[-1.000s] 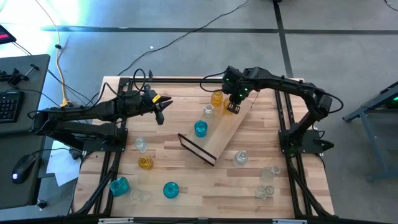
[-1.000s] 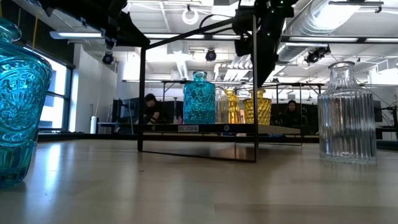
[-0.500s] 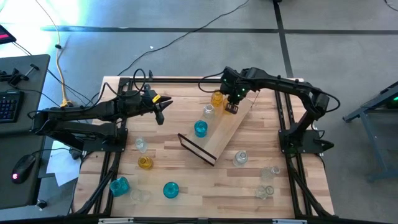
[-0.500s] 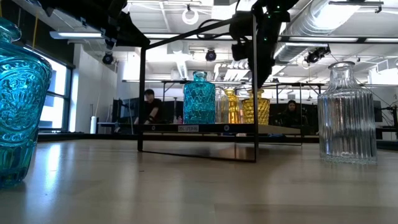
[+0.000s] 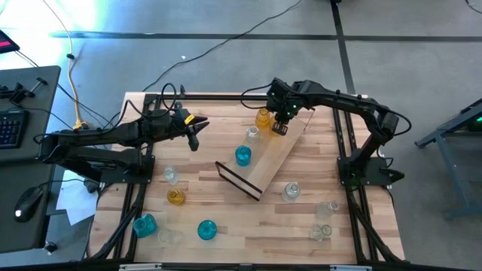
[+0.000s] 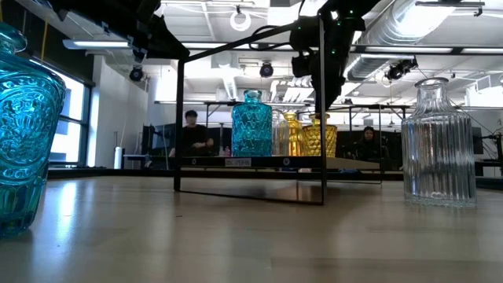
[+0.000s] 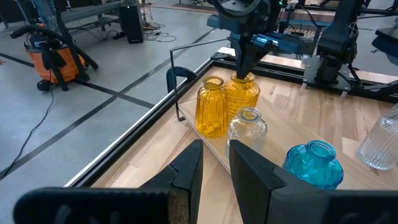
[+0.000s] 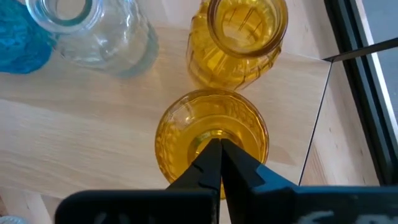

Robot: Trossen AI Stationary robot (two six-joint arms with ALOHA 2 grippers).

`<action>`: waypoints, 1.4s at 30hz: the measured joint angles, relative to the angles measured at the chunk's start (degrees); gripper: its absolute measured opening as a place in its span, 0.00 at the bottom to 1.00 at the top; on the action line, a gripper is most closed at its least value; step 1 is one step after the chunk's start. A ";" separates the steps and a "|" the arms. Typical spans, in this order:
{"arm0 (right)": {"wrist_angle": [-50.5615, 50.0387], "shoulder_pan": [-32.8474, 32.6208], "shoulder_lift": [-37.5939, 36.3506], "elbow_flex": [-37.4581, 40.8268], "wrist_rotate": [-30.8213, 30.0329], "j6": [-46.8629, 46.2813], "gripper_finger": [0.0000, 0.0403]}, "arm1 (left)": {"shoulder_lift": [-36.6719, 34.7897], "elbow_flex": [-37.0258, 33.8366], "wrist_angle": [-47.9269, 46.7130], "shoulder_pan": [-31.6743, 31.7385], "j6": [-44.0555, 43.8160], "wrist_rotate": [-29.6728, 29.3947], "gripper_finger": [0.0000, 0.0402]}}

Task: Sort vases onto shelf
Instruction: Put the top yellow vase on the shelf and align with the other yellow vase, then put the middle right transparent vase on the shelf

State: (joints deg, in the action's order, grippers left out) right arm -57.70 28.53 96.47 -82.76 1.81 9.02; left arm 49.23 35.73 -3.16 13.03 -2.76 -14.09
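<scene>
The shelf (image 5: 277, 156) lies slantwise on the table. On it stand a teal vase (image 5: 242, 156), a clear vase (image 5: 252, 134) and an amber vase (image 5: 262, 118). A second amber vase (image 8: 177, 143) stands upright right beside the first, near the shelf's far end. My right gripper (image 5: 280, 127) is above it, pointing steeply down, and is shut at its mouth. My left gripper (image 5: 197, 135) hovers over the table's left part, aimed at the shelf. Its fingers (image 7: 189, 174) stand a little apart with nothing between them. My right gripper comes from above, and its shut fingertips (image 8: 214, 149) meet at the mouth rim (image 8: 200, 139) of the second amber vase. The fingers hide whether one of them is inside the neck. The vase is upright below the gripper, its base about level with the shelf board.
Loose vases stand on the table's near half: one amber (image 5: 175, 197), two teal (image 5: 206, 229) and several clear (image 5: 326, 208). Black wire frames (image 5: 239, 181) rise at the shelf's ends. Black rails (image 5: 226, 97) edge the table.
My right gripper has edged slightly toward the table's left and far side. The amber vase under it has shifted with it, closer to the other amber vase. Both have stayed upright.
</scene>
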 joint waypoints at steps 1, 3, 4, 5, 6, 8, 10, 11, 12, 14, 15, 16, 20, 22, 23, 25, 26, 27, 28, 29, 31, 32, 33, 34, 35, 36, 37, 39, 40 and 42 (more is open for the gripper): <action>0.21 0.00 0.00 0.00 -0.01 0.02 0.00 | -0.02 0.00 -0.02 0.01 0.00 0.00 0.18; 0.37 0.00 0.01 0.00 0.09 0.04 0.00 | -0.02 0.00 0.00 0.01 0.00 0.00 0.18; 0.40 0.00 0.01 0.00 0.18 0.04 0.00 | -0.02 0.00 0.00 0.01 -0.02 0.00 0.18; 0.40 0.00 0.00 0.00 0.18 0.04 0.00 | 0.00 0.00 -0.01 0.01 -0.01 0.00 0.18; 0.41 0.00 0.01 0.00 0.14 0.04 0.00 | -0.02 0.00 0.00 -0.01 -0.02 0.00 0.18; 0.47 -0.23 0.00 0.00 -0.45 0.03 0.00 | -0.01 0.00 -0.02 0.01 -0.02 0.00 0.18; 0.60 -0.75 0.01 0.00 -1.92 -0.10 0.00 | -0.02 0.00 0.00 0.01 -0.02 0.00 0.18; 0.64 -1.11 0.00 0.00 -2.81 -0.03 0.00 | -0.02 0.00 0.00 0.00 -0.02 0.00 0.18; 0.64 -1.45 -0.02 0.00 -3.41 0.00 0.00 | 0.00 0.00 -0.02 0.01 -0.02 0.00 0.18; 0.58 -2.26 -0.12 0.00 -4.74 -0.02 0.00 | -0.01 0.00 0.00 0.01 -0.02 0.00 0.18; 0.28 -2.56 -0.26 0.00 -5.25 -0.10 0.00 | -0.02 0.00 0.00 0.01 -0.02 0.00 0.18; 0.01 -2.86 -0.39 0.00 -5.77 -0.14 0.00 | 0.00 0.00 -0.01 0.00 -0.02 0.00 0.18; -0.02 -3.87 -0.73 -0.07 -6.17 -1.23 0.00 | -0.02 0.00 0.00 0.00 -0.02 0.00 0.18; -0.02 -4.46 -1.02 -0.07 -6.32 -1.42 0.00 | -0.01 0.00 -0.02 -0.01 -0.02 0.00 0.18; -0.16 -4.65 -1.20 -0.07 -6.29 -1.55 0.00 | -0.01 0.00 -0.01 -0.01 -0.03 0.00 0.18; -0.25 -5.29 -1.61 -0.09 -6.31 -2.15 0.00 | -0.02 0.00 -0.01 0.01 -0.15 0.00 0.18; -0.32 -5.49 -1.87 -0.09 -6.40 -2.56 0.00 | -0.01 0.00 -0.04 0.00 -0.15 0.00 0.18; -0.30 -5.77 -2.19 -0.09 -6.68 -2.56 0.00 | -0.02 0.00 -0.03 0.00 -0.13 0.00 0.18; -0.30 -6.06 -2.66 -0.09 -7.18 -2.60 0.00 | -0.02 0.00 0.02 -0.01 -0.15 0.00 0.18; -0.31 -6.31 -3.17 -0.09 -7.70 -2.72 0.00 | -0.02 0.00 -0.02 -0.02 -0.17 0.00 0.18; -0.34 -6.80 -4.36 -0.09 -8.82 -3.14 0.00 | -0.02 0.00 0.01 -0.02 -0.15 0.00 0.18; -0.56 -7.06 -5.01 -0.09 -9.02 -3.77 0.00 | -0.02 0.00 -0.01 0.00 -0.17 0.00 0.18; -1.03 -7.28 -5.77 -0.09 -9.15 -4.41 0.00 | -0.02 0.00 -0.02 -0.02 -0.30 0.00 0.18; -2.18 -7.53 -6.61 -0.09 -9.15 -5.32 0.00 | -0.02 0.00 -0.02 -0.02 -0.56 0.00 0.18; -3.63 -7.88 -7.42 -0.09 -9.16 -6.30 0.00 | -0.02 0.00 -0.02 0.01 -0.61 0.02 0.18; -5.12 -8.38 -8.33 -0.09 -9.10 -7.63 0.00 | -0.02 0.00 -0.04 0.01 -0.61 0.02 0.18; -6.96 -8.92 -9.12 -0.09 -8.91 -9.21 0.00 | -0.02 0.00 -0.14 -0.02 -0.63 0.02 0.18; -10.78 -10.58 -10.59 -0.09 -8.54 -12.50 0.00 | -0.02 0.00 -0.31 -0.01 -0.63 0.02 0.18; -12.35 -11.66 -11.25 -0.06 -8.17 -14.23 0.00 | -0.02 0.00 -0.59 0.01 -0.63 0.02 0.18; -14.34 -14.46 -12.56 0.60 -7.63 -18.09 0.00 | -0.02 0.00 -1.78 0.00 -0.70 0.14 0.18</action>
State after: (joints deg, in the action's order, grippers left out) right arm -72.03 14.07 83.91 -82.17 -5.81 -9.07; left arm 49.21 35.73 -4.94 13.03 -3.46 -13.94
